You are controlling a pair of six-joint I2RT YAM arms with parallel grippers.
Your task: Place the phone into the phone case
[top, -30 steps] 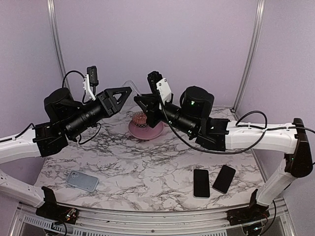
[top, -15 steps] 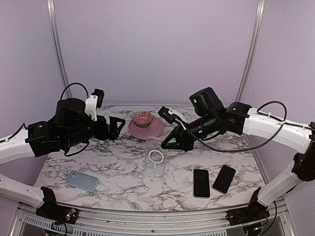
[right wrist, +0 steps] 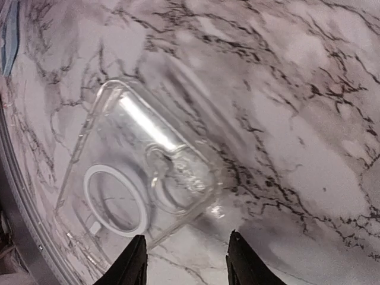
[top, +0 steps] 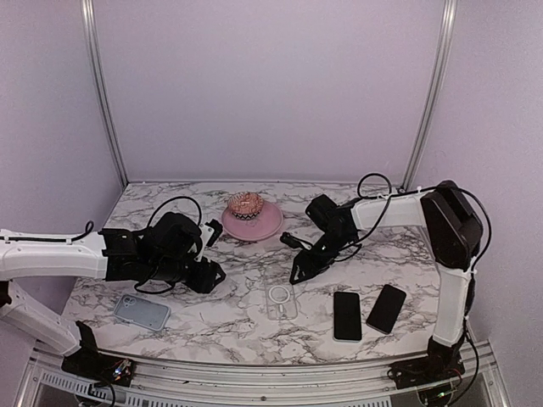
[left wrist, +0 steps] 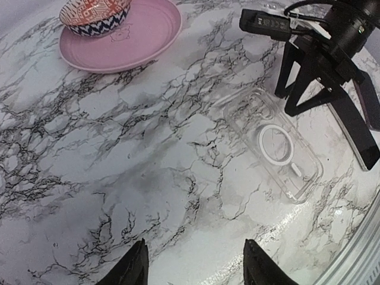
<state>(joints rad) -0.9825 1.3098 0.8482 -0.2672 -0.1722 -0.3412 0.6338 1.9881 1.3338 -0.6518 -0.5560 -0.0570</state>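
— From above, what are the claws doing?
— The left gripper [top: 214,276] and the right gripper [top: 299,273] sit low over the veined marble table [top: 237,326], on either side of the phone case [top: 279,299]. The phone [top: 346,315], glossy black with a pale edge, lies flat to the right of the case, apart.
— And the left wrist view?
— Jaws partly spread, nothing between them. The clear shell with its white ring lies ahead.
— The right wrist?
— Likewise parted and empty, with the case's rounded corner just beyond.
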